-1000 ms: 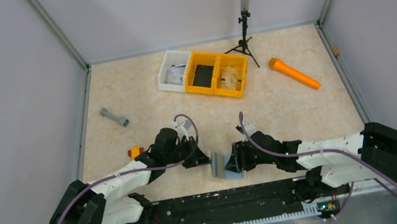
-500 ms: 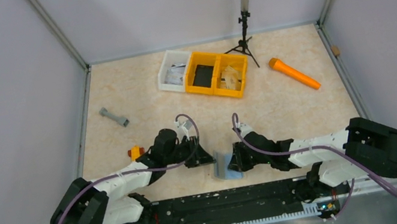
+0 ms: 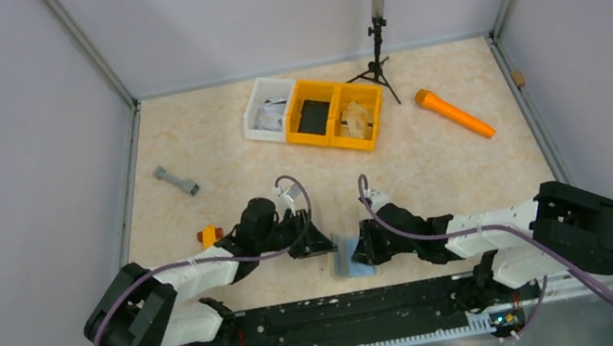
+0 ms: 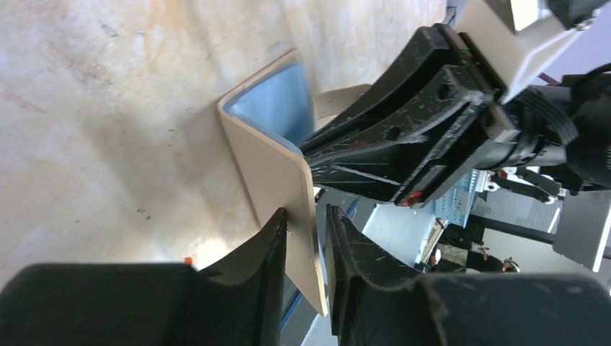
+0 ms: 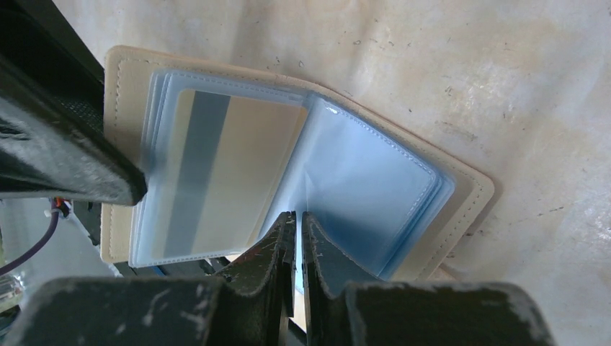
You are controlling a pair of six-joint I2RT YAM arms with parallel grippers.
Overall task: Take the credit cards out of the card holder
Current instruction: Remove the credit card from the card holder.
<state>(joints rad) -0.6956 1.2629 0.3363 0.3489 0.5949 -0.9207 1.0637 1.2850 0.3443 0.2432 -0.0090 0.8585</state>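
The card holder lies spread open between both grippers at the table's near edge. Its cover is tan and its inner sleeves are clear blue. A beige credit card with a grey stripe sits inside the left sleeve. My left gripper is open a little around the upright tan cover; one finger touches it and a gap shows at the other. My right gripper is shut on a thin blue sleeve page near the fold. In the top view the left gripper and the right gripper face each other across the holder.
Yellow bins and a white bin stand at the back, with a black tripod behind them. An orange pen-like object lies at the right and a grey dumbbell-shaped part at the left. A small orange block sits by the left arm.
My right gripper has closed onto a sleeve page. My left gripper has gone from shut to slightly open around the cover. The holder sits in about the same place, no more spread.
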